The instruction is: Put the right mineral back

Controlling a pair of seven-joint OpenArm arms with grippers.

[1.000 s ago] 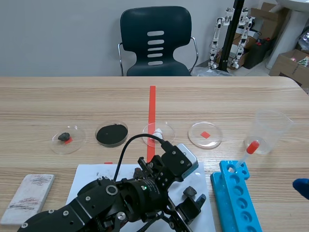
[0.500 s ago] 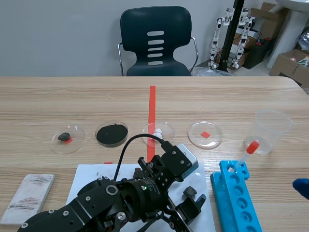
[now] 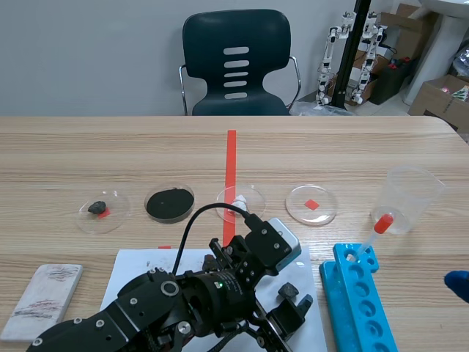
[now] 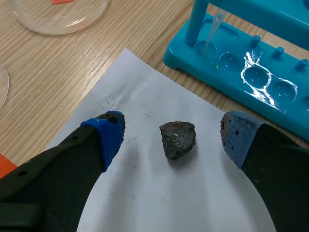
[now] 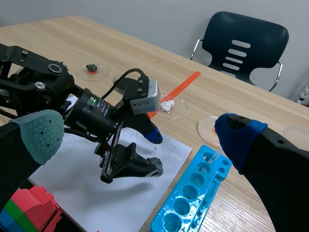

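A dark grey mineral (image 4: 177, 139) lies on the white paper (image 4: 145, 193). My left gripper (image 4: 171, 129) is open just above the sheet, one blue-padded finger on either side of the mineral, neither touching it. Beyond the paper stand four petri dishes: one with a dark stone (image 3: 102, 209), one with black powder (image 3: 170, 203), one with white pieces (image 3: 240, 200), and an empty one (image 3: 311, 204) with a red mark under it. My right gripper (image 5: 137, 128) is open and raised near the table's right front; only a blue pad (image 3: 459, 284) shows in the scene view.
A blue test-tube rack (image 3: 359, 301) stands right of the paper, with a red-bulbed pipette (image 3: 374, 233) leaning in it. A clear plastic beaker (image 3: 410, 199) stands behind it. A pale tile (image 3: 44, 292) lies front left. Coloured blocks (image 5: 29, 212) sit below the right gripper.
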